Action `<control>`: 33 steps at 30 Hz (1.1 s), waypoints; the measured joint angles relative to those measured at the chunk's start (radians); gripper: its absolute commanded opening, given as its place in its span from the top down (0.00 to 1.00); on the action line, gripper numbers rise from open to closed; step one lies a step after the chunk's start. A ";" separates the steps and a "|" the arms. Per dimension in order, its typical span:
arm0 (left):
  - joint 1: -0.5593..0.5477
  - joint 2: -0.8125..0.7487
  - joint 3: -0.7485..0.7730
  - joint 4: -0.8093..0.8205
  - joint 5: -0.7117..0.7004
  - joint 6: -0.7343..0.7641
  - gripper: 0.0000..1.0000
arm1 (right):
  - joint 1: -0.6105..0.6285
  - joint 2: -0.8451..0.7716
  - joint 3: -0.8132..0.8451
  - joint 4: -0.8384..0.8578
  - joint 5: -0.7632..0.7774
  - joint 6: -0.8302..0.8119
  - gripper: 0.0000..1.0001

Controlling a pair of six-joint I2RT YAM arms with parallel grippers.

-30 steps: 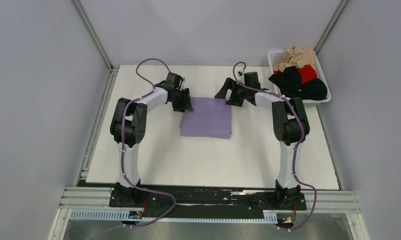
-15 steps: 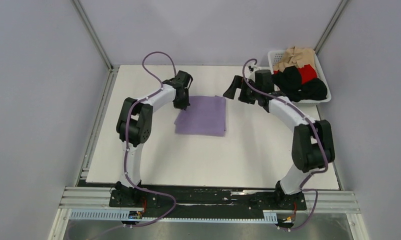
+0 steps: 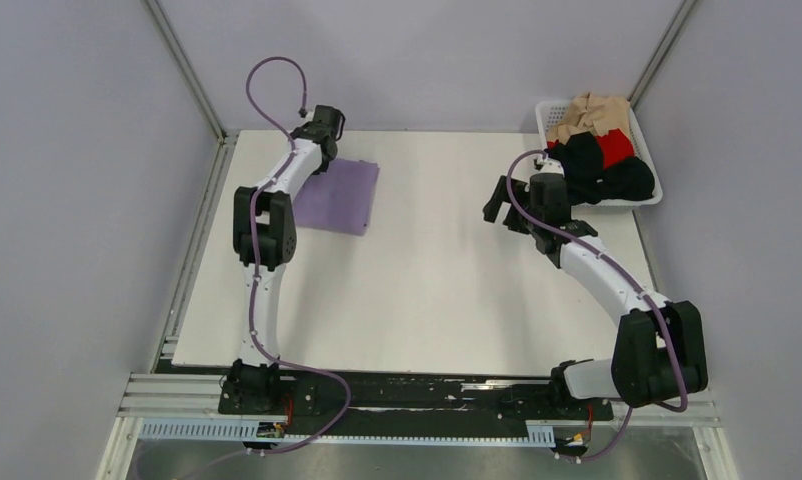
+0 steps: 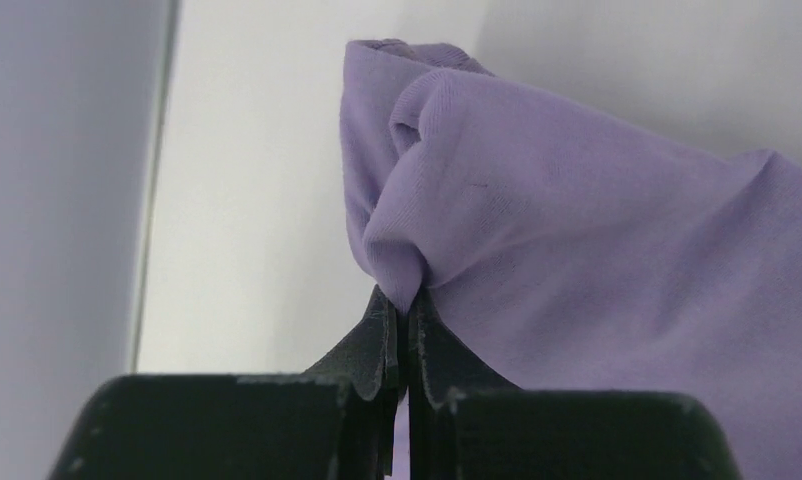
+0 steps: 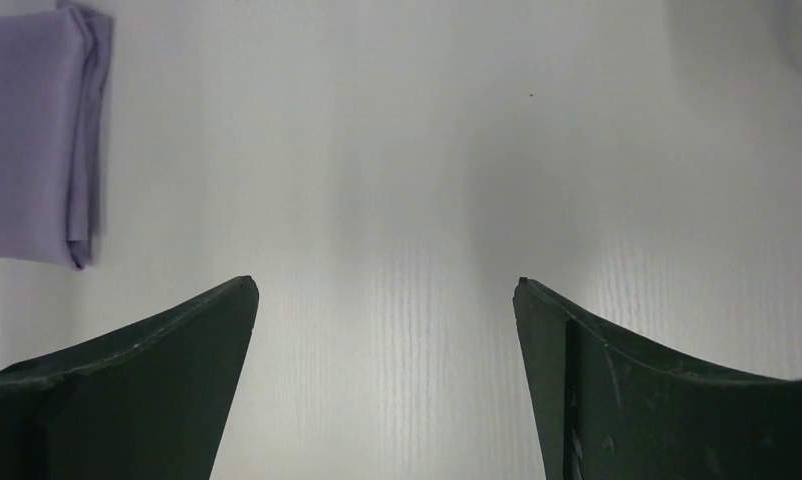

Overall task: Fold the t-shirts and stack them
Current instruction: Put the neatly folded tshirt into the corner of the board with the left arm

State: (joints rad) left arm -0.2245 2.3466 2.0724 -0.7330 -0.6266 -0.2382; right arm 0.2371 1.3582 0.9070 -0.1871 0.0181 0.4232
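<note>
Lavender t-shirt (image 3: 342, 195) lies folded into a rough rectangle at the far left of the white table (image 3: 427, 300), near the table's left edge. The left arm reaches along the shirt's left side and covers part of it in the top view.

Left gripper (image 4: 405, 310): both fingers pressed together, pinching a bunched fold at the edge of the lavender cloth. In the left wrist view the cloth humps up just beyond the fingertips and spreads away to the right. How many layers are caught cannot be told.

Right gripper (image 5: 385, 282): fingers spread wide with nothing between them, only bare table surface below. It sits at the right side of the table, well apart from the lavender t-shirt. In the right wrist view the shirt's layered folded edge shows in the upper left corner.

White mesh basket (image 3: 549, 110) stands at the far right corner of the table. It holds 3 crumpled garments:
- tan t-shirt (image 3: 592, 115) at the far end
- red t-shirt (image 3: 614, 147) in the middle
- black t-shirt (image 3: 587, 165) at the near end, spilling over the near left rim

The right gripper is just beside that rim; contact with the black cloth cannot be told
</note>
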 measured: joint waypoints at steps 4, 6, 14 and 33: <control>0.076 0.098 0.138 -0.003 -0.045 0.077 1.00 | -0.001 -0.008 -0.010 0.000 0.043 -0.005 0.00; 0.106 0.125 0.171 0.001 -0.052 0.100 1.00 | -0.001 -0.011 -0.010 0.001 0.063 -0.011 0.00; 0.188 0.176 0.236 0.052 -0.056 0.151 1.00 | -0.001 -0.011 -0.010 0.001 0.136 -0.019 0.00; 0.275 0.240 0.322 0.147 -0.085 0.211 0.02 | -0.001 -0.011 -0.010 0.001 0.175 -0.018 0.00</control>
State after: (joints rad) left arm 0.0502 2.5870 2.3947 -0.5858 -0.7116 -0.0277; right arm 0.2363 1.3476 0.8970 -0.1860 0.1928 0.4053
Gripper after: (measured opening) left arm 0.724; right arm 0.998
